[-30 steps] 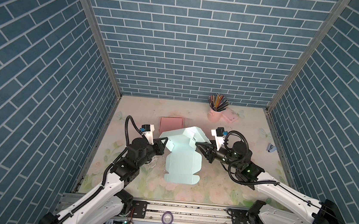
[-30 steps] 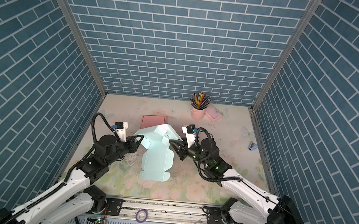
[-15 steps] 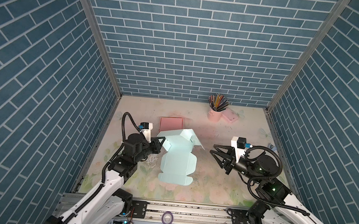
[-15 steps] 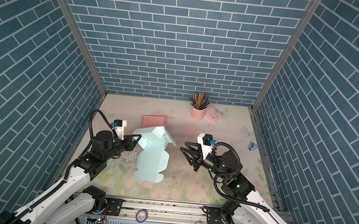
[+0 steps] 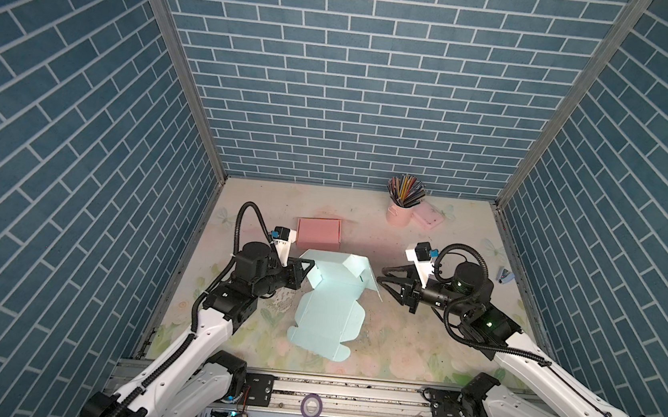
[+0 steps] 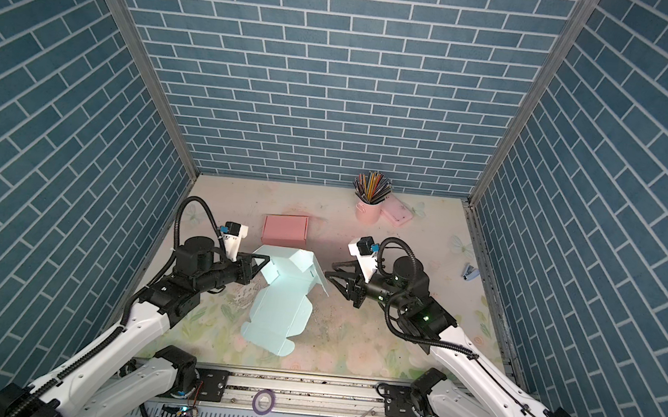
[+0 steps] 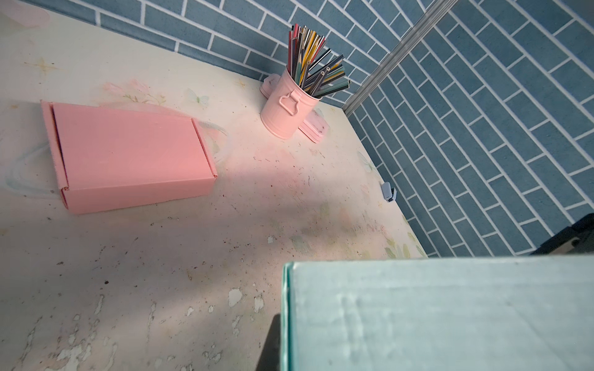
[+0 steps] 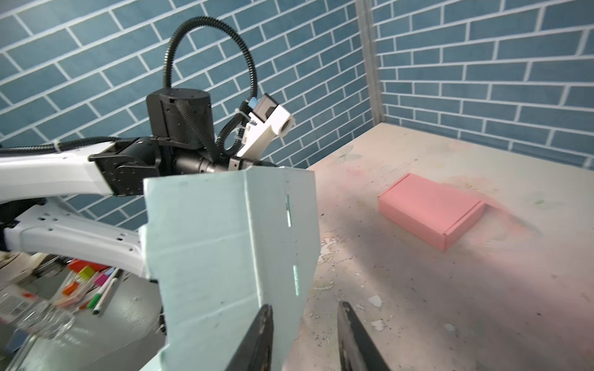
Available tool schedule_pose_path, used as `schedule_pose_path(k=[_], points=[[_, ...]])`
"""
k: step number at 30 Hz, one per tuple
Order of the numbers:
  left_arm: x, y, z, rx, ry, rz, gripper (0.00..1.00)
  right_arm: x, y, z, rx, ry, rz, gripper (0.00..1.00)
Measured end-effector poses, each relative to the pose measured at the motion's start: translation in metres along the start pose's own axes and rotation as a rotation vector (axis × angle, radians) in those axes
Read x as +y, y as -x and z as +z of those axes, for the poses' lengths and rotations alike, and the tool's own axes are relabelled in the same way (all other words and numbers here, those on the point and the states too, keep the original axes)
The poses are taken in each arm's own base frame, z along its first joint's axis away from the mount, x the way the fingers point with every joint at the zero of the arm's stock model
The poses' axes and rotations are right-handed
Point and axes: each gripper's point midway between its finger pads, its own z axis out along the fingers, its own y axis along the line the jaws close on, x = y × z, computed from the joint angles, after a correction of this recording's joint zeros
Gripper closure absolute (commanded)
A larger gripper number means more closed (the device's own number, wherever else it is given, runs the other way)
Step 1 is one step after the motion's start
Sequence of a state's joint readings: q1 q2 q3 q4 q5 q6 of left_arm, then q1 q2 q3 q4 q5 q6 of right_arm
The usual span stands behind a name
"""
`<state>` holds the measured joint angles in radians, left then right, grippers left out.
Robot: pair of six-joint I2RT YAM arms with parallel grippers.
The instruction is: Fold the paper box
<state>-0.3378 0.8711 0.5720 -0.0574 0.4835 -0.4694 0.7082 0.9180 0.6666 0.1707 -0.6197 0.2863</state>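
The light blue paper box (image 5: 326, 317) (image 6: 278, 317) lies half flat mid-table, its far panels raised. My left gripper (image 5: 308, 269) (image 6: 264, 264) is shut on the raised left edge. In the left wrist view the box (image 7: 434, 314) fills the corner and hides all but one dark finger (image 7: 272, 343). My right gripper (image 5: 381, 276) (image 6: 329, 269) stands open just right of the box's right flap. In the right wrist view the gripper (image 8: 305, 305) has the flap's edge (image 8: 289, 225) just ahead of its fingers; I cannot tell whether it touches.
A closed pink box (image 5: 318, 233) (image 7: 128, 154) (image 8: 430, 212) lies behind the blue one. A pink cup of pencils (image 5: 401, 212) and a flat pink case (image 5: 428, 218) stand at the back right. A small stapler (image 5: 503, 274) lies by the right wall.
My right gripper let go of the box's right side, drew back to the right and opened, then came back up to the flap. The left gripper kept its hold and the box shifted slightly left.
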Motion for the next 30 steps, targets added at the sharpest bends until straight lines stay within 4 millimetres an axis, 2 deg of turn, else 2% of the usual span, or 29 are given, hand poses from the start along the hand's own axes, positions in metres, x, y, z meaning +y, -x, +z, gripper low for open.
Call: schedule_pose_path(k=[10, 17, 22, 30], points=[[0.006, -0.008, 0.004, 0.043, 0.022, -0.004, 1.00, 0.031, -0.007, 0.017, 0.059, 0.183, -0.007, 0.65], [0.009, -0.010, 0.006, 0.053, 0.032, -0.007, 1.00, 0.028, -0.014, 0.027, 0.084, 0.188, 0.007, 0.69], [0.013, -0.010, 0.006, 0.053, 0.051, -0.002, 1.00, 0.030, -0.020, 0.043, 0.114, 0.180, 0.014, 0.70], [0.030, -0.013, 0.002, 0.051, 0.141, -0.003, 1.00, 0.010, -0.025, 0.067, 0.151, -0.016, -0.031, 0.71]])
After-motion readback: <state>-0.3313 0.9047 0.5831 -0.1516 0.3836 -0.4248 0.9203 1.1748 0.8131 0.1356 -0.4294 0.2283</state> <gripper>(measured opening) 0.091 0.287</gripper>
